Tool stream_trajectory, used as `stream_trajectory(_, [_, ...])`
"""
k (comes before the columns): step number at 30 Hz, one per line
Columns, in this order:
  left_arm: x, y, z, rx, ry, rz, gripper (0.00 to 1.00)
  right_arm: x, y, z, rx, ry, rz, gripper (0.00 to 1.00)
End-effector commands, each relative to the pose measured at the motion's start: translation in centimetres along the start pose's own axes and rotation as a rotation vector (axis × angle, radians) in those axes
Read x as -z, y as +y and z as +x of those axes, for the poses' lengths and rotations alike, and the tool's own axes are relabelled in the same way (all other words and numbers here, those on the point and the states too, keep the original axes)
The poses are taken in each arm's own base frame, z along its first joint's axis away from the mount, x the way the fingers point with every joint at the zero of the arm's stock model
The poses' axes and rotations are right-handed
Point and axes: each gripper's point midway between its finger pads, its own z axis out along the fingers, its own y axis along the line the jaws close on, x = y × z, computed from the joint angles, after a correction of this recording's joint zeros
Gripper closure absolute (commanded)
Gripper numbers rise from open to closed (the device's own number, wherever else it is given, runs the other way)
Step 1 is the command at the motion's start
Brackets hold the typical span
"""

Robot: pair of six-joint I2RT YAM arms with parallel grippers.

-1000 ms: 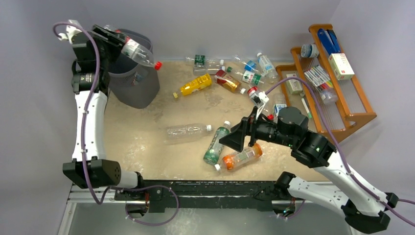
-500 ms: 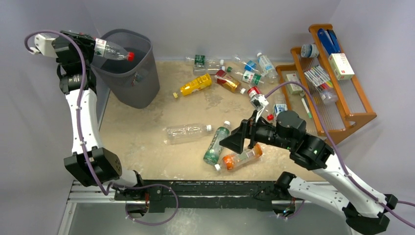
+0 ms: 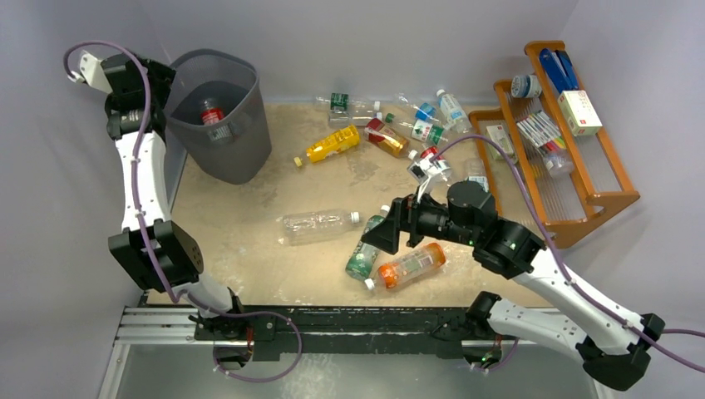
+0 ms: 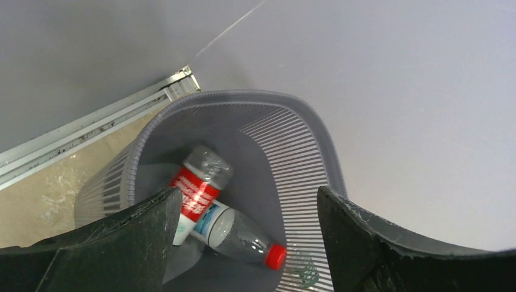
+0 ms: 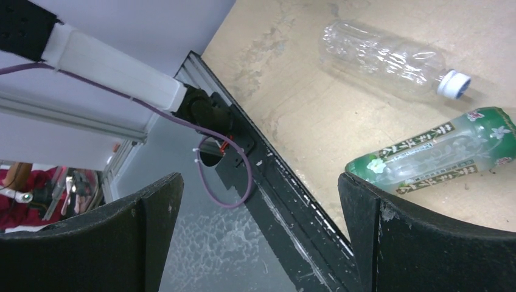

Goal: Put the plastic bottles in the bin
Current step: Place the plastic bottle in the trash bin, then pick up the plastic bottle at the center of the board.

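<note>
The dark grey bin (image 3: pixel 241 154) stands at the back left. My left gripper (image 3: pixel 160 83) is open and empty just above its left rim. In the left wrist view (image 4: pixel 249 243) two bottles lie in the bin (image 4: pixel 298 152): a red-labelled one (image 4: pixel 198 188) and a clear one with a red cap (image 4: pixel 240 234). My right gripper (image 3: pixel 378 235) is open and empty, well above the neck end of a green-labelled bottle (image 3: pixel 364 248), which also shows in the right wrist view (image 5: pixel 438 155). A clear bottle (image 3: pixel 316 224) and an orange bottle (image 3: pixel 409 266) lie close by.
A yellow bottle (image 3: pixel 332 144) and several more bottles (image 3: pixel 416 125) lie along the back wall. An orange wooden rack (image 3: pixel 582 195) with boxes and pens stands at the right. The black base rail (image 5: pixel 286 194) runs along the near edge.
My left gripper has opened and the red-capped bottle it held over the bin now lies inside. My right gripper has moved only slightly.
</note>
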Motion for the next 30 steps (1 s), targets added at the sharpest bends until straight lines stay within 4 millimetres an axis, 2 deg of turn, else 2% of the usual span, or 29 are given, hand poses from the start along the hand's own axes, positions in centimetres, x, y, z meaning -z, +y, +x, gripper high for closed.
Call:
stream_trajectory(1, [6.4, -6.1, -5.4, -0.051, -0.09, 0.173, 0.19, 0.1, -1.5, -1.5, -0.021, -0.058, 0.112, 0.0])
stream_trajectory(5, [12.2, -8.7, -7.1, -0.095, -0.087, 0.277, 0.18, 1.0, -5.6, -0.9, -0.082, -0.073, 0.337, 0.0])
stream_trajectory(7, [15.1, -9.4, -6.7, -0.127, -0.038, 0.326, 0.17, 1.7, -7.2, -0.8, -0.124, -0.115, 0.423, 0.0])
stream_trajectory(11, [20.4, -9.0, -2.1, -0.135, 0.161, 0.463, 0.16, 3.0, -9.2, -0.6, -0.211, -0.21, 0.506, 0.06])
stream_trajectory(12, [21.5, -8.6, -0.8, -0.128, 0.207, 0.494, 0.16, 3.4, -9.3, -0.8, -0.225, -0.235, 0.513, 0.01])
stream_trajectory(14, [23.7, -7.5, 1.7, -0.128, 0.276, 0.537, 0.16, 4.0, -9.4, -1.5, -0.279, -0.286, 0.535, 0.0])
stream_trajectory(16, [25.4, -6.0, 3.7, -0.146, 0.316, 0.543, 0.15, 3.6, -9.3, -1.9, -0.297, -0.301, 0.531, 0.0])
stream_trajectory(17, [25.9, -5.0, 4.6, -0.16, 0.336, 0.532, 0.15, 3.4, -8.6, -2.8, -0.298, -0.309, 0.516, 0.0])
stream_trajectory(19, [26.4, -3.3, 6.5, -0.176, 0.375, 0.518, 0.15, 1.6, -8.2, -3.3, -0.297, -0.273, 0.501, 0.0])
stream_trajectory(22, [26.7, -1.2, 9.2, -0.197, 0.445, 0.498, 0.14, -2.5, -8.1, -2.9, -0.292, -0.17, 0.46, 0.0])
stream_trajectory(24, [26.5, -0.2, 10.7, -0.226, 0.49, 0.481, 0.14, -5.0, -9.2, -2.5, -0.323, -0.104, 0.463, 0.0])
stream_trajectory(26, [26.1, 0.9, 11.9, -0.28, 0.52, 0.445, 0.14, -5.8, -10.4, -2.6, -0.369, -0.09, 0.483, 0.0])
stream_trajectory(30, [25.7, 2.4, 14.5, -0.348, 0.581, 0.416, 0.14, -5.9, -13.1, -2.0, -0.455, -0.062, 0.538, 0.0])
